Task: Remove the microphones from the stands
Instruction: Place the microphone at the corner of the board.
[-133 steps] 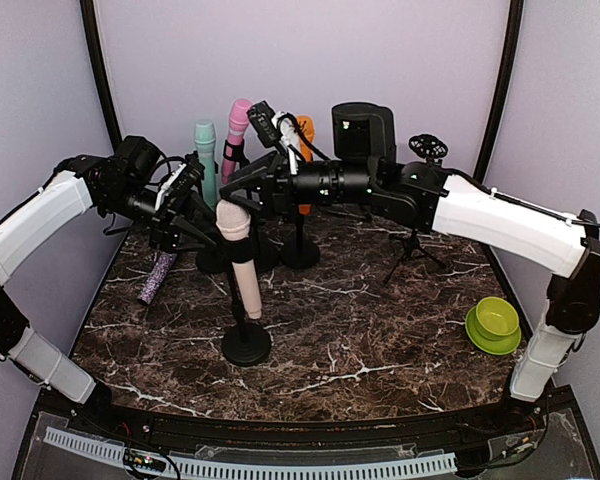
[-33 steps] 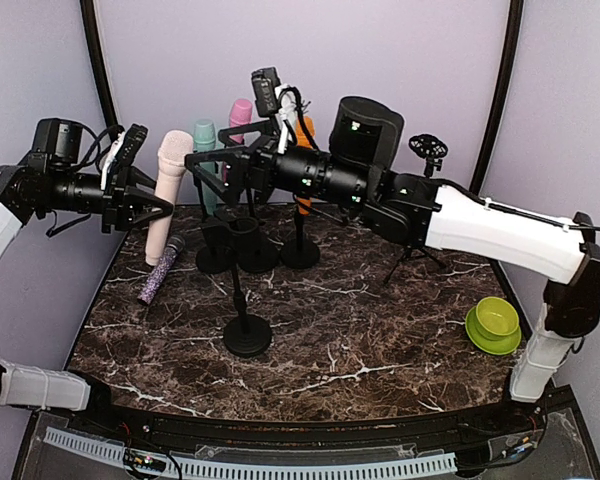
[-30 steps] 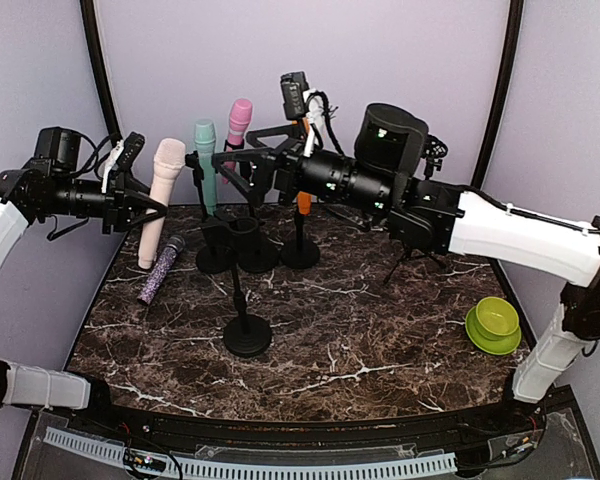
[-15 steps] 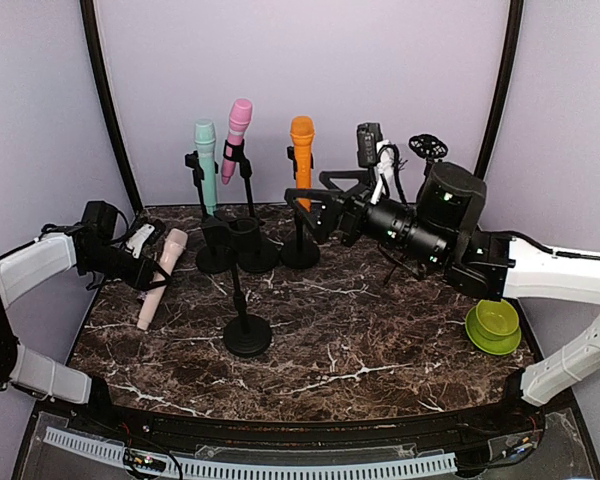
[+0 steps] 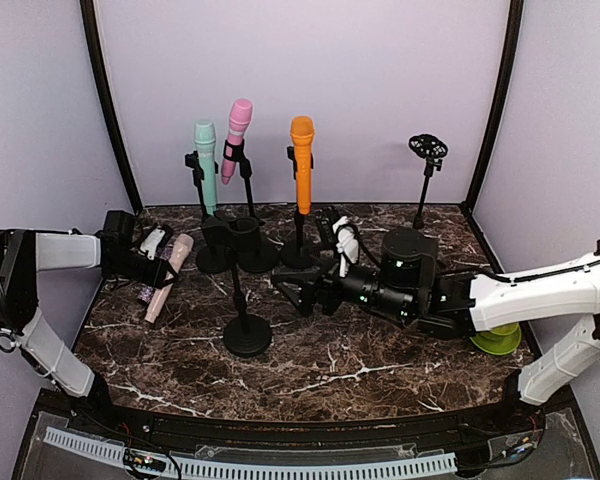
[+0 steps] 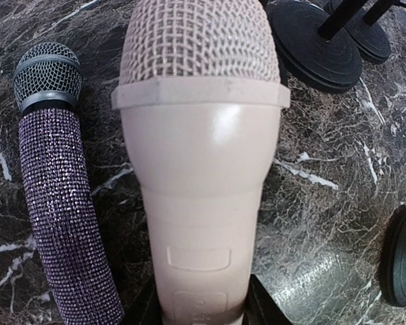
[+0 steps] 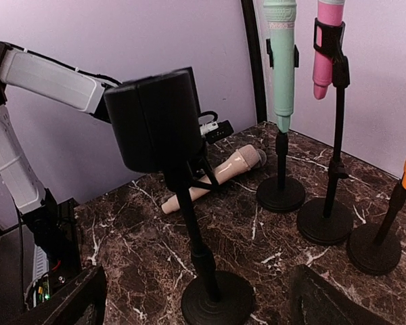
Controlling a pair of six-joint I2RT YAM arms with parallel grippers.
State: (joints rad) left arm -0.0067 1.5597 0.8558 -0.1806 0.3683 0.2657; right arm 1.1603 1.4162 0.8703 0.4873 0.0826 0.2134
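Note:
The beige microphone lies low on the marble table at the left, its mesh head toward the stands. My left gripper is shut round its body; in the left wrist view the microphone fills the frame with a finger on each side. The black stand it came from stands empty in the middle, its cup bare. My right gripper is open and empty just right of that stand, with its fingers wide apart well above the table.
A sparkly purple microphone lies right beside the beige one. Mint, pink and orange microphones stand in stands at the back. A small empty stand is back right. A green bowl sits behind my right arm.
My left gripper lifted the beige microphone off the stand, carried it left and lowered it to the table beside the purple one. My right arm moved away from the beige microphone's head and drew back lower.

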